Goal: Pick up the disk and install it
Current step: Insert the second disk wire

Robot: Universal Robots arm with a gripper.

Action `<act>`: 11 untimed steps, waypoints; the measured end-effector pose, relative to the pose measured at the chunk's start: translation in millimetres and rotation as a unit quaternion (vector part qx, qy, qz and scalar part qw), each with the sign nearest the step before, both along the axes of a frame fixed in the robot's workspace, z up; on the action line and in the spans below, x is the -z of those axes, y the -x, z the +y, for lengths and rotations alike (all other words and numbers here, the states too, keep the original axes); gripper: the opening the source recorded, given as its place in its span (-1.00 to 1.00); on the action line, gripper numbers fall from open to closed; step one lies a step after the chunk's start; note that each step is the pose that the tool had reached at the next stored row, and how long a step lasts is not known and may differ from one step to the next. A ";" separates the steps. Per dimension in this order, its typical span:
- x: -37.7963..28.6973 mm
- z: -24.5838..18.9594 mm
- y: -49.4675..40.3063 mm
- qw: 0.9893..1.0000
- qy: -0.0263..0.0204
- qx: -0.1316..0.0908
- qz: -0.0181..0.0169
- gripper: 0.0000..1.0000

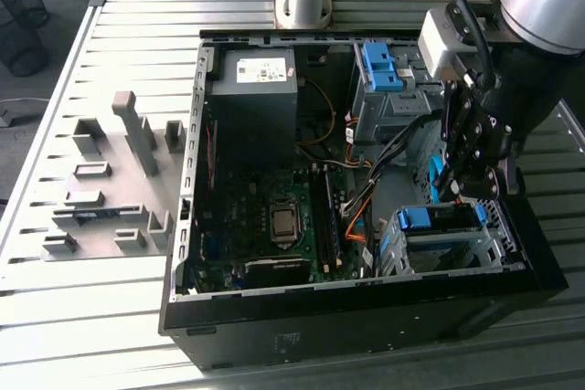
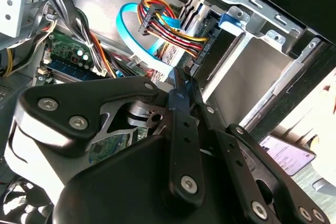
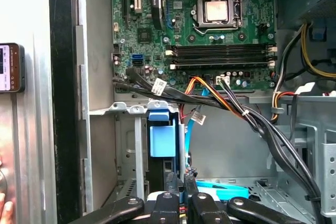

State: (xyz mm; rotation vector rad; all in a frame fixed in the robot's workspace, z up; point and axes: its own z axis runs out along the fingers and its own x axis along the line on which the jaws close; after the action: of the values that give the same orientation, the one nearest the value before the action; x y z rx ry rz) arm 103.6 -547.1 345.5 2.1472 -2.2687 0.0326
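In the exterior view, we find the black gripper point(image 1: 468, 191) hanging directly above the grey steel drive cage point(image 1: 448, 248) in the open computer case. The disk point(image 1: 437, 219), a flat drive with blue plastic rails, sits in the cage's top. In the second wrist view, the fingers point(image 2: 181, 124) appear pressed together, gripping nothing we can see. In the first wrist view, orange and black cables point(image 3: 220, 100) cross just beside the cage; we judge snagging possible.
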 end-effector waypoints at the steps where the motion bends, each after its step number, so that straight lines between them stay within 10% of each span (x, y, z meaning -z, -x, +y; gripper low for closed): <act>1: 0.4 -1.1 0.0 1.000 -0.001 0.000 0.000 -0.68; 11: 5.0 -6.7 -0.9 1.000 -0.003 0.000 0.000 -0.68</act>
State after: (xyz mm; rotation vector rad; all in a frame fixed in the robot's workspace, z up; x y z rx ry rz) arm 104.5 -553.8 340.5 2.1500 -2.2717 0.0260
